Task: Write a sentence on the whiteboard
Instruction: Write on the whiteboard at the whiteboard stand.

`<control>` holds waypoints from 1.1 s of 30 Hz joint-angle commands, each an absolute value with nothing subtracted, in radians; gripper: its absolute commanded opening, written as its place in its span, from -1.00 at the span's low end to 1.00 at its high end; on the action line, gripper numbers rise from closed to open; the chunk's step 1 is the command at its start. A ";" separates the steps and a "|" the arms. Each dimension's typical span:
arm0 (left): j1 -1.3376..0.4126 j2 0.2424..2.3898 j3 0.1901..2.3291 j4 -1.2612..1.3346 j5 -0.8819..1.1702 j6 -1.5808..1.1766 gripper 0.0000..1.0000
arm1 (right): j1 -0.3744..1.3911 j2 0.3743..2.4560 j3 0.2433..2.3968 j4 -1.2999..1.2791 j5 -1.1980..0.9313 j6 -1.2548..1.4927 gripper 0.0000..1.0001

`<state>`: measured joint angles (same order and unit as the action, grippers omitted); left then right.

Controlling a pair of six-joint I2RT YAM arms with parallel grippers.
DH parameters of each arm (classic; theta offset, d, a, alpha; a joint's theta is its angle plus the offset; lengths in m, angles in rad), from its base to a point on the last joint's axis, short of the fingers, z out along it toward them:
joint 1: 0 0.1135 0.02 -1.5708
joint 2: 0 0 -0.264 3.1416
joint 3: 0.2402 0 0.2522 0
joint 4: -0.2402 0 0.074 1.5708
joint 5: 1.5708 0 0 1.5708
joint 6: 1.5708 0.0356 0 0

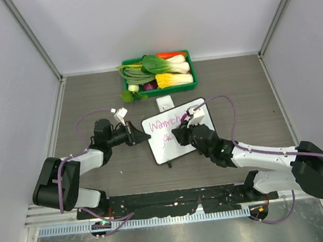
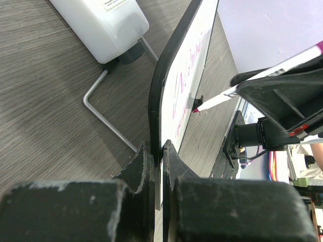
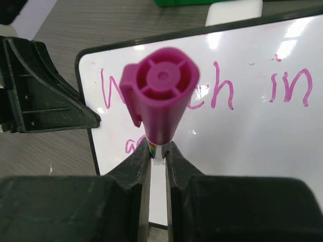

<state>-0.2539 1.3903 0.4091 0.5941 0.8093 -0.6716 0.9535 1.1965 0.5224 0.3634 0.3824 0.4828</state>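
Where the whiteboard [image 1: 164, 149] sits askew at the centre of the grey wood-grain table [image 1: 250, 95], the left gripper [image 1: 143, 135] is clamped on its 9 o'clock edge. The right gripper [image 1: 181, 135], jaws closed on a magenta marker [image 3: 160, 96], holds the tip close to the second line of the pink sentence [image 1: 165, 124]. Table surface shows at 3 and 9 o'clock, a small white box [image 1: 164, 103] sits just beyond the 12 o'clock edge, and farther that way a green tray [image 1: 195, 75] holds vegetables [image 1: 162, 69] before pale walls [image 1: 157, 18].
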 commanded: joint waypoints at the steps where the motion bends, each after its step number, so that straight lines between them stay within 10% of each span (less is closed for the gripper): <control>1: -0.250 1.407 0.407 0.554 0.710 -0.589 -1.00 | 0.948 1.123 0.546 0.422 0.371 0.471 -0.98; 33: -0.249 1.405 0.407 0.554 0.710 -0.591 -1.00 | 0.884 1.209 0.558 0.380 0.451 0.486 -0.97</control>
